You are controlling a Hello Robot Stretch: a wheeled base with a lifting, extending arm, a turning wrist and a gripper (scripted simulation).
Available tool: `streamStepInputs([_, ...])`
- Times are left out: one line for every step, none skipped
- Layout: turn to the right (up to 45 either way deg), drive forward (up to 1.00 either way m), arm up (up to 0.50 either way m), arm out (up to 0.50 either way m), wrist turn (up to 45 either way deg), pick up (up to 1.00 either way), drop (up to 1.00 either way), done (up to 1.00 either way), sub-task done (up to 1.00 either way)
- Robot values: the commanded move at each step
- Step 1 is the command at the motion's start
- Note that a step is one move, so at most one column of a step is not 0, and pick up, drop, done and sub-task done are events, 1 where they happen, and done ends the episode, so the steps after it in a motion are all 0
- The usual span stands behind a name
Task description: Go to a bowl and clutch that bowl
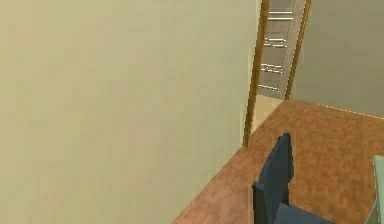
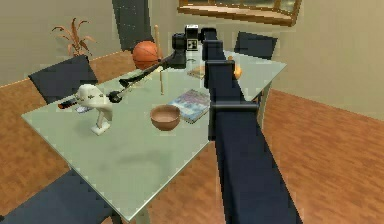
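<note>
A small brown bowl [image 2: 165, 117] stands upright on the pale green table [image 2: 130, 160], just left of the dark arm bar [image 2: 235, 150]. The arm reaches across the table past the bowl. The gripper [image 2: 174, 48] shows as a dark body at the table's far side, close to an orange basketball [image 2: 146, 52]. Things on the table lie behind its far end, so I cannot tell whether it holds anything. The bowl sits well nearer than the gripper.
The table also carries a white bust [image 2: 97, 105], a book [image 2: 190, 102] and a small orange thing [image 2: 237, 70]. Dark blue chairs [image 2: 60, 76] [image 1: 275, 180] stand around it. The forward view has a beige wall [image 1: 120, 100] and an open doorway [image 1: 272, 60].
</note>
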Motion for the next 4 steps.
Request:
streamStepInputs([0.0, 0.0, 0.0, 0.0, 45.0, 0.0, 0.0, 0.0, 0.0])
streamStepInputs([0.0, 0.0, 0.0, 0.0, 6.0, 0.0, 0.0, 0.0, 0.0])
streamStepInputs([0.0, 0.0, -0.28, 0.0, 0.0, 0.0, 0.0, 0.0, 0.0])
streamStepInputs([0.0, 0.0, 0.0, 0.0, 0.0, 1.0, 0.0, 0.0, 0.0])
